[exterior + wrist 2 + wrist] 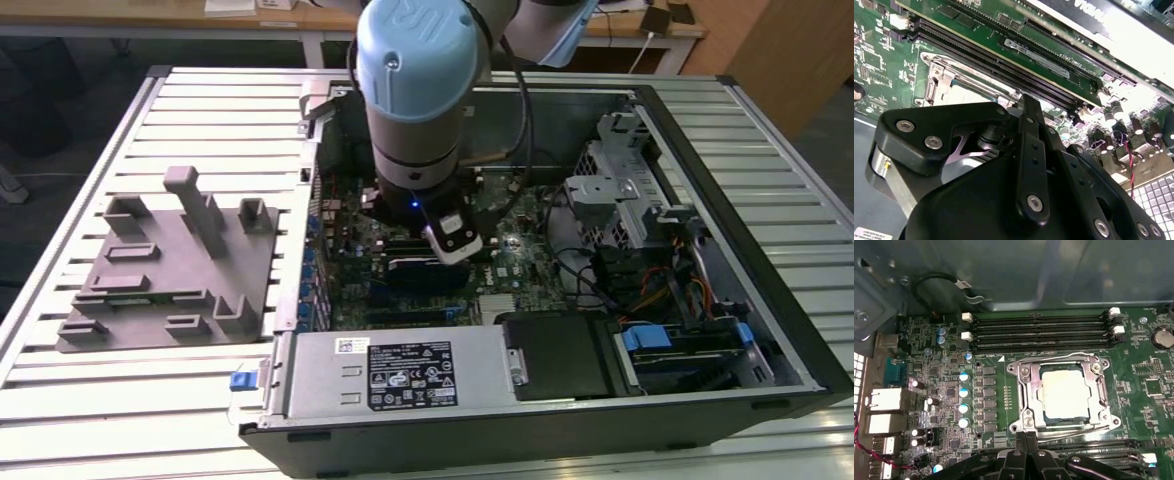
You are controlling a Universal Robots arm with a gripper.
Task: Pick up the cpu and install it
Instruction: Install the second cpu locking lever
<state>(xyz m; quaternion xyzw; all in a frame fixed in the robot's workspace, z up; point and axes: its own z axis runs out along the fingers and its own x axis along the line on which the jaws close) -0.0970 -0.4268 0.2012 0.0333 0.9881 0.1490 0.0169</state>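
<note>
Sitting in socket frame [1064,395] on motherboard [944,390]: cpu [1063,393], silvery top up, flat, inside open PC case [747,130]. Tool [1026,440] just beside socket edge, fingers pressed together, gripping nothing. Grey tray [167,270] on table [80,400], at exterior view's left.

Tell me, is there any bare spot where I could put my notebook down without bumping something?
Yes: the slatted table is bare behind the grey tray, and also along the exterior view's right, past the computer case. Inside the case it is crowded: the arm hangs over the motherboard, where the cpu sits in its socket.
</note>
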